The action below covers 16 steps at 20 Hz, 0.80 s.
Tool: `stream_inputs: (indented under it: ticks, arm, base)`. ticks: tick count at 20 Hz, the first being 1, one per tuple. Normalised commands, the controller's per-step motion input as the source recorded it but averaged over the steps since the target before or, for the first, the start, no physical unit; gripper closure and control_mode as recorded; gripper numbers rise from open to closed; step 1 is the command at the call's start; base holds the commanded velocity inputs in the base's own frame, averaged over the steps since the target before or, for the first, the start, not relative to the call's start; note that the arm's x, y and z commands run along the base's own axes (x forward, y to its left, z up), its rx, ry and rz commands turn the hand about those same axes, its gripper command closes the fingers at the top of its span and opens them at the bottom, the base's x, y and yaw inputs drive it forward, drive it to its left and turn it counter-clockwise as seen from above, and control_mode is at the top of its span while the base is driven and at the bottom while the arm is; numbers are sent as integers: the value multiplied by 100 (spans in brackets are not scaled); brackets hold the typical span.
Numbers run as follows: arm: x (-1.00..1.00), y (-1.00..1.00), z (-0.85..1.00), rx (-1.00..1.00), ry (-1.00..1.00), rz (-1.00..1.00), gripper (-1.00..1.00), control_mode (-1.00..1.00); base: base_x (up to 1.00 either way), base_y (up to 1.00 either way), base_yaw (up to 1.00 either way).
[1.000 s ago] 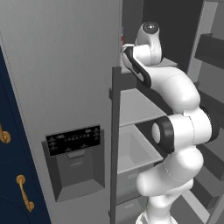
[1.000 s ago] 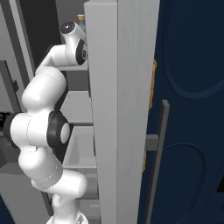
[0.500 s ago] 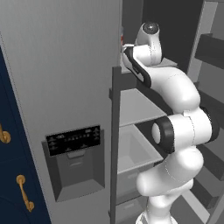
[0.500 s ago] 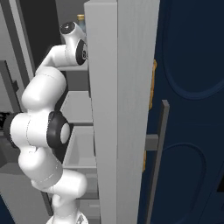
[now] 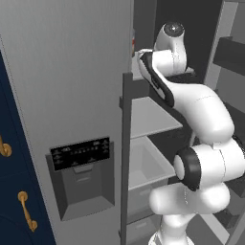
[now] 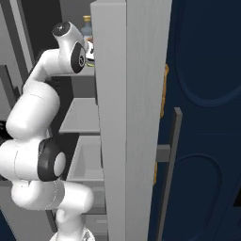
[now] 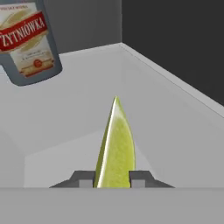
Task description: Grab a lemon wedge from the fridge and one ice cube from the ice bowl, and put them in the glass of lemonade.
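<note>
Far left on the pale grey fridge shelf (image 7: 65,113) stands a glass bottle (image 7: 28,41) labelled "ŻYTNIÓWKA". Right of it, my pincer (image 7: 113,178) is clenched around the small yellow-green lemon wedge (image 7: 114,148), fingertips (image 7: 86,179) pressing both sides.

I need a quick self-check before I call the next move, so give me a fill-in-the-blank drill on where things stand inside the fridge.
1. The gripper is shut on the lemon ____.
2. The wedge stands between the two ____.
3. The bottle beyond it has a label with a ____ band.
4. The arm reaches into the open ____.

Missing words: wedge; fingertips; red; fridge
</note>
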Motion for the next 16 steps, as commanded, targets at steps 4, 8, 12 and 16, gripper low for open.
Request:
stream_inputs:
  ticks: [4,8,12,16]
  arm:
    - [-100,6,23,0,-5,0,100,-100]
    - [-100,29,21,0,0,3,100,-100]
    - [-100,41,8,2,0,4,100,-100]
    - [-100,34,1,6,0,2,100,-100]
  base:
    - [0,0,0]
    - [0,0,0]
    - [0,0,0]
    - [0,0,0]
